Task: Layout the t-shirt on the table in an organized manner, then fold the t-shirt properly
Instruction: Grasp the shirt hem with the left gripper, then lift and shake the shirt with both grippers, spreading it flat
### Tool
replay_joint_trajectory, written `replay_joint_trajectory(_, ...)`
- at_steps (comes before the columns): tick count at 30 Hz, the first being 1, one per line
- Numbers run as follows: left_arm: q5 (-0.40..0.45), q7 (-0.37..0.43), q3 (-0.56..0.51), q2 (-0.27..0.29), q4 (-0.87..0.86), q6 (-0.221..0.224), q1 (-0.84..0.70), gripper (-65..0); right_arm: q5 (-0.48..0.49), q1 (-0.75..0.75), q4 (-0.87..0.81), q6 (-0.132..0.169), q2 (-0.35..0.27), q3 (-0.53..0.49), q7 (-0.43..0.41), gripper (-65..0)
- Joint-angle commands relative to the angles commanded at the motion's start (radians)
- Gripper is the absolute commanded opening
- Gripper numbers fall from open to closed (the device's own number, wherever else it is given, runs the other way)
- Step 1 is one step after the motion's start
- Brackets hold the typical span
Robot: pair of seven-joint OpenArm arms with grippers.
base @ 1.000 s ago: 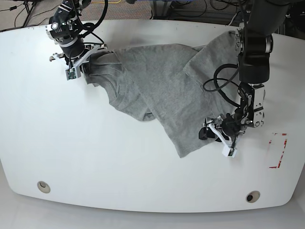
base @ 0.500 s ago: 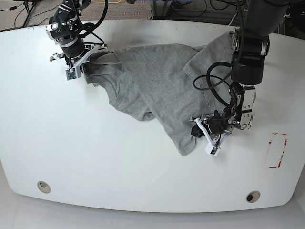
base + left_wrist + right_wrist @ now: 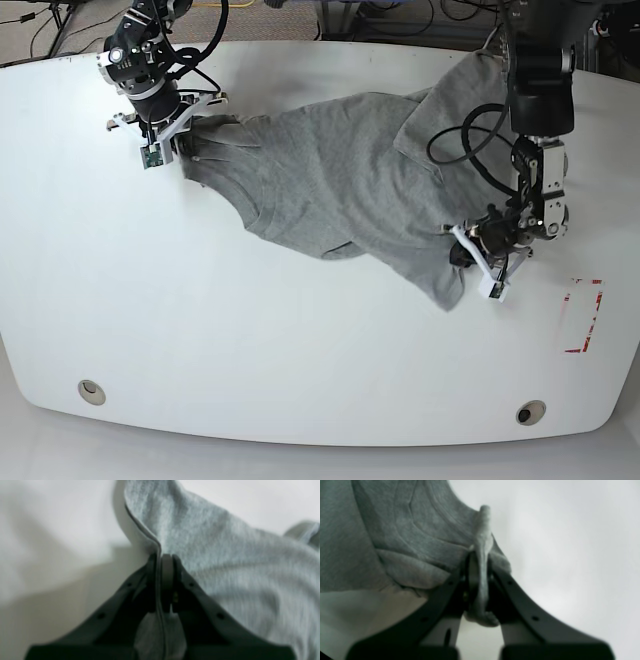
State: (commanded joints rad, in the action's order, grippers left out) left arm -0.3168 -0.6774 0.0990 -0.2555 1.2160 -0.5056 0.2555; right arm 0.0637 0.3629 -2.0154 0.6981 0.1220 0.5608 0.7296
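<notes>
Left gripper: jaws closed tight on a hemmed edge of the t-shirt, the fabric fold passing between the pads and bunching below them. In the base view this gripper sits low over the table, at the shirt's corner nearest the red-and-white tape mark, which lies just beyond it and apart from the cloth.

Right gripper: jaws also clamped together, a thick roll of grey cloth squeezed upright between them, with a ribbed, seamed section spreading to one side. In the base view it holds the shirt's opposite end near the far table edge.

T-shirt: drawn out between the two grippers, lying across the upper middle of the table, plain grey side showing, wrinkled, one flap folded over near the left arm. No lettering visible.

Two round grommet holes sit near the front edge, well apart from the shirt.
</notes>
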Motion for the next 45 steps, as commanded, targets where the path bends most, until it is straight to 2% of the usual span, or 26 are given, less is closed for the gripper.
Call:
replay_joint_trajectory(5,0.002,-0.064,0.097,-0.005,0.195,-0.081,-0.104,-65.0,0.000,0.000,0.000,0.000,0.000,-0.003,0.000,-64.8)
replay_joint_trajectory(10,0.003,-0.095,0.195,-0.005,0.342,-0.130,-0.183,-65.0,0.002,-0.003,0.003,0.000,0.000,-0.008,0.000,-64.8)
replay_joint_trajectory(16,0.002,-0.163,0.247,-0.005,0.499,-0.192,-0.196,-65.0,-0.006,-0.057,0.003,0.000,0.000,-0.006,0.002,-64.8)
replay_joint_trajectory(26,0.000,-0.299,0.298,-0.002,0.672,-0.193,-0.095,-65.0,-0.008,-0.206,0.005,0.000,-0.008,-0.008,0.005,-64.5)
replay_joint_trajectory(33,0.000,-0.440,0.351,-0.002,0.715,-0.193,0.094,-65.0,-0.008,-0.358,0.008,0.000,-0.041,-0.009,0.011,-64.4)
replay_joint_trajectory(39,0.000,-0.551,0.397,-0.005,0.717,-0.193,0.276,-65.0,-0.008,-0.539,0.032,0.000,-0.132,-0.009,0.104,-64.4)
replay_joint_trajectory(45,0.000,-0.620,0.405,-0.005,0.717,-0.193,0.443,-65.0,-0.008,-0.733,0.071,0.000,-0.218,-0.009,0.181,-64.4)
